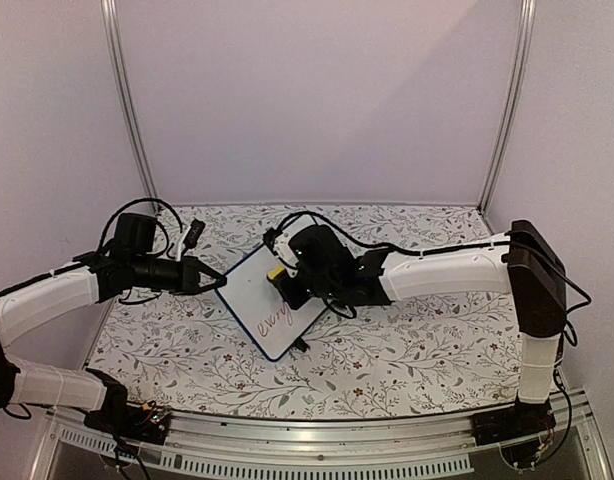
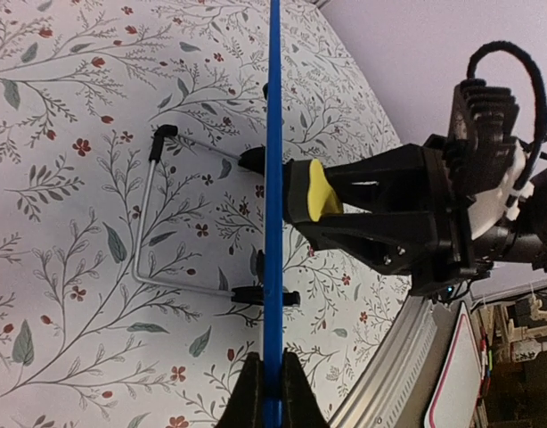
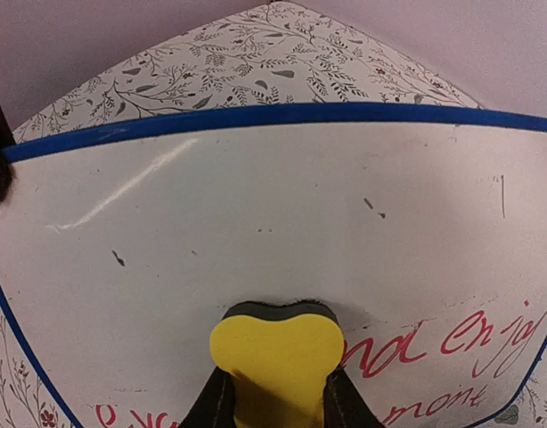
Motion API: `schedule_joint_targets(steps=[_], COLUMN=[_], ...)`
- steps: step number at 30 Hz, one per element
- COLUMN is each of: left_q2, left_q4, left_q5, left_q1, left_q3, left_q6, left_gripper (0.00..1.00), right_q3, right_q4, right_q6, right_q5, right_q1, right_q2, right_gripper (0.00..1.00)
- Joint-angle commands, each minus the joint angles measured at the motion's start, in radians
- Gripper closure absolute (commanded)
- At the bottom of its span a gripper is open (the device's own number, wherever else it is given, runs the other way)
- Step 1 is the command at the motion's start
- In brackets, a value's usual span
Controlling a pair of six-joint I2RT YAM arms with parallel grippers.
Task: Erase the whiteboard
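The whiteboard (image 1: 259, 300), white with a thin blue frame, stands tilted on the table and bears red handwriting near its lower edge. My left gripper (image 1: 205, 277) is shut on its left edge; in the left wrist view the blue frame (image 2: 273, 178) runs edge-on between the fingers (image 2: 249, 397). My right gripper (image 1: 287, 283) is shut on a yellow eraser (image 3: 275, 357), whose dark felt face presses on the board (image 3: 256, 214) just above the red words (image 3: 452, 343). The eraser also shows in the left wrist view (image 2: 320, 192) against the board's face.
The table carries a floral-patterned cloth (image 1: 407, 340). The board's wire stand (image 2: 144, 223) and black feet rest on it behind the board. An aluminium rail (image 1: 327, 440) runs along the near edge. Purple walls close in the back and sides.
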Motion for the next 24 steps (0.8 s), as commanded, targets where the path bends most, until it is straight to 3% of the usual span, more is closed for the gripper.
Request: schedule_joint_targets(steps=[1, 12, 24], left_q2=[0.0, 0.001, -0.003], left_q4=[0.029, 0.028, 0.029], left_q5=[0.038, 0.038, 0.037], left_q1=[0.0, 0.001, 0.001], left_q3=[0.001, 0.002, 0.0], left_q6=[0.003, 0.003, 0.001], left_gripper=[1.0, 1.0, 1.0], right_q3=[0.064, -0.08, -0.206], right_q4=[-0.018, -0.014, 0.037], right_q6=[-0.026, 0.013, 0.081], right_q5=[0.017, -0.08, -0.07], right_q1=[-0.026, -0.023, -0.006], right_q2=[0.023, 0.034, -0.005], right_gripper=[0.79, 0.8, 0.8])
